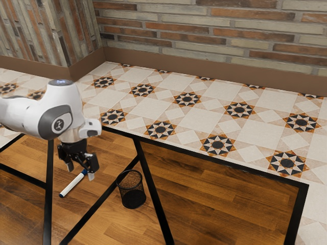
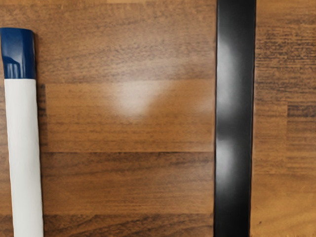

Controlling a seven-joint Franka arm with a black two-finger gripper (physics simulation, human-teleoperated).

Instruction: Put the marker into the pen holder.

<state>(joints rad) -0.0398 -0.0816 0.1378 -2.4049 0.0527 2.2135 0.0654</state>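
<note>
My gripper (image 1: 80,172) is open above the wooden table, its two fingers apart and pointing down with nothing between them. A white marker (image 1: 72,185) with a blue cap lies flat on the wood, its capped end close to below the fingers in the exterior view. In the wrist view the marker (image 2: 23,148) lies off to one side of the hand. The pen holder, a black mesh cup (image 1: 133,197), stands upright toward the exterior view's right of the gripper.
Black strips cross the wooden top (image 1: 225,204); one strip (image 1: 104,198) runs between the marker and the cup, and a black strip (image 2: 234,118) also crosses the wrist view. Beyond the table's black edge (image 1: 219,162) are a tiled floor and brick wall.
</note>
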